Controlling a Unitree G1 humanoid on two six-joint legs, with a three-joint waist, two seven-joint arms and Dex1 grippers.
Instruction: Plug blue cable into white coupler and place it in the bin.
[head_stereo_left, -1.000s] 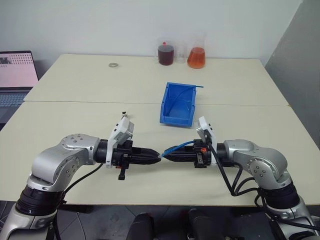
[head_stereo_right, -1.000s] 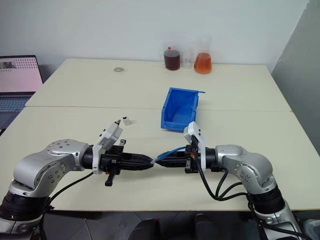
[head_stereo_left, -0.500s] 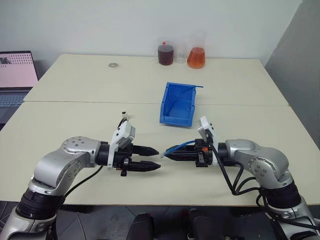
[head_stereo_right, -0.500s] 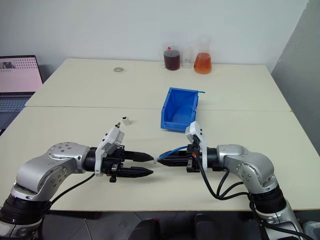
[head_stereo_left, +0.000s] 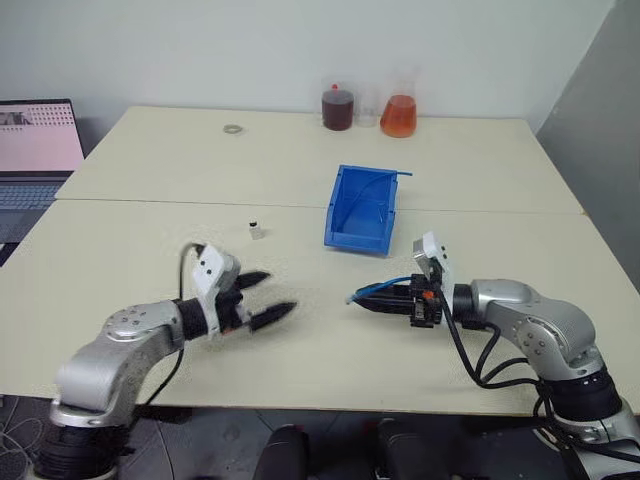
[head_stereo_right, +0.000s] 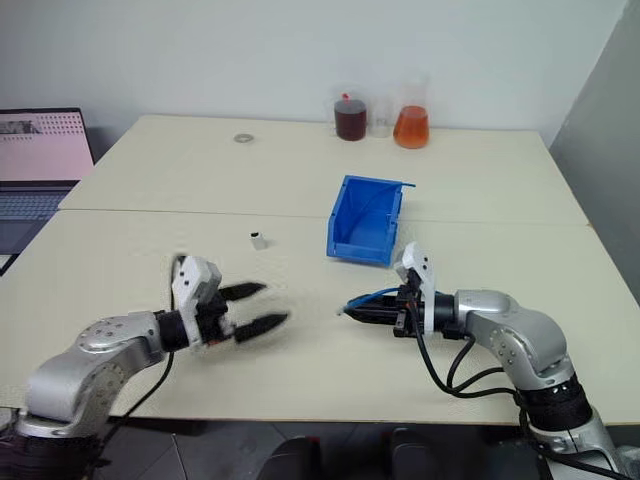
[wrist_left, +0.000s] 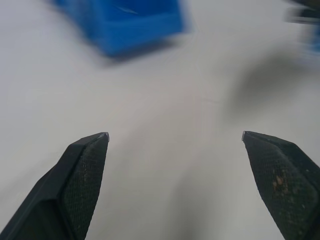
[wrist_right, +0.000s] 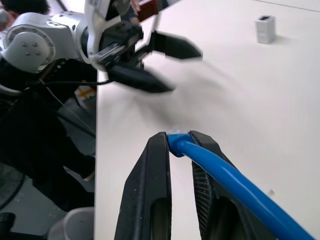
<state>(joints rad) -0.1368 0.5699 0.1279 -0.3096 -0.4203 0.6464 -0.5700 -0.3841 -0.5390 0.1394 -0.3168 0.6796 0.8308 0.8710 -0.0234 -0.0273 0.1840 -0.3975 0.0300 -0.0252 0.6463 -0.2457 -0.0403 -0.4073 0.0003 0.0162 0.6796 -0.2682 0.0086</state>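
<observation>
Risking a miss: left gripper (head_stereo_left: 268, 296) hovering spread and empty, coupler (head_stereo_left: 257, 232) standing loose on table (head_stereo_left: 130, 250) well beyond it, right gripper (wrist_right: 179, 141) pinching cable (wrist_right: 227, 177) seemingly near plug, bin (head_stereo_left: 364, 208) waiting.

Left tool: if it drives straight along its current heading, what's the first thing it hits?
Likely the bin: the left tool, open, aims over bare table toward its blue wall. Depth is uncertain.
</observation>
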